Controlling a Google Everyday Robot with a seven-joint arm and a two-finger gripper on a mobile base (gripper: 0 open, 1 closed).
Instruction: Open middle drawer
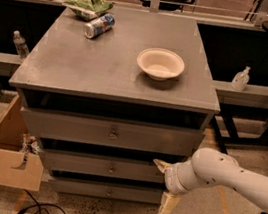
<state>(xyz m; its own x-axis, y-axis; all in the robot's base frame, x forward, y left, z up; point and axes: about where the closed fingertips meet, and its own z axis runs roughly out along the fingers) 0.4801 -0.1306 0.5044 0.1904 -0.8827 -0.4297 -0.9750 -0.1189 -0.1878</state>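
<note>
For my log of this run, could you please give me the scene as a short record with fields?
cabinet: grey, three stacked drawers
middle drawer: appears shut
knob: small, brass, at the drawer's centre, not held
gripper: open, by the right end of the middle drawer's front, right of the knob
on top: bowl upright; can on its side; green bag at the back
left of cabinet: cardboard box
</note>
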